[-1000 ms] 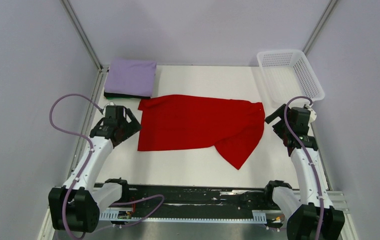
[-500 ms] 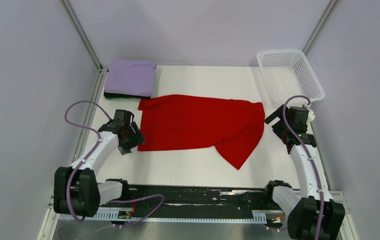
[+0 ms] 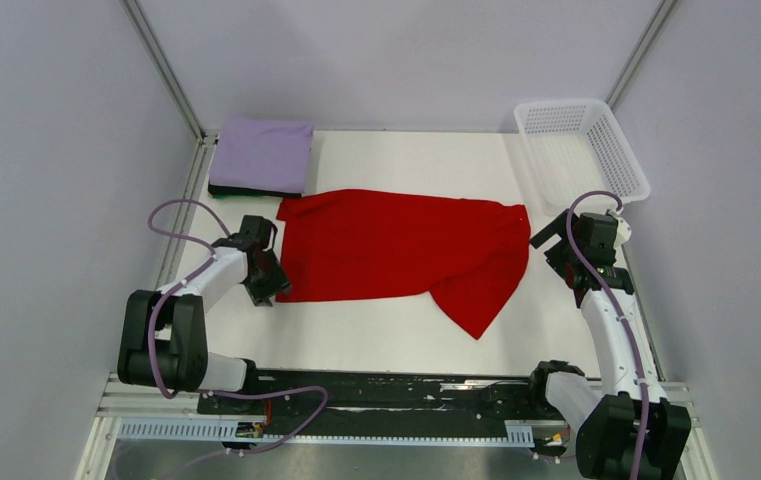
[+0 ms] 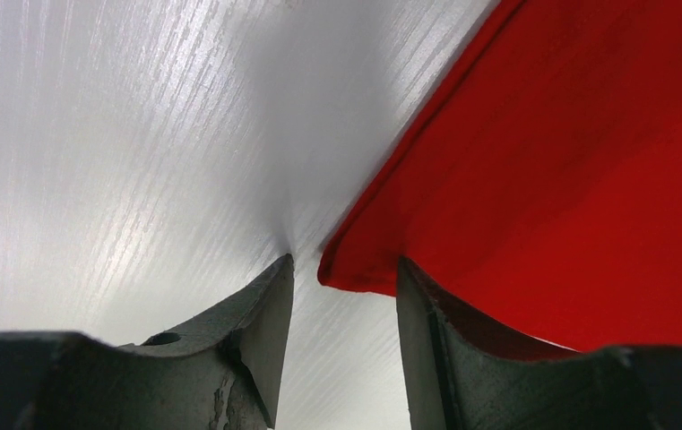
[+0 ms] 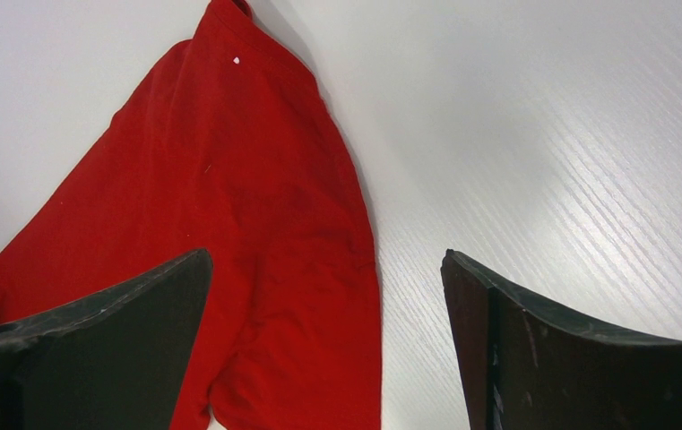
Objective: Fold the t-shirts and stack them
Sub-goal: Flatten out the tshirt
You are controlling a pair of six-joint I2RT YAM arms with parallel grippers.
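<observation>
Presently, lavender t-shirt (image 3: 263, 153) and dark t-shirt (image 3: 246, 190) were logged folded and stacked far-left on the worktop (image 3: 406, 340); red t-shirt (image 3: 396, 245) was recorded spread at centre, yet to be folded, its near-left corner straddled but not gripped by the parted left hand (image 4: 344, 269), right hand (image 5: 325, 260) released wide.
</observation>
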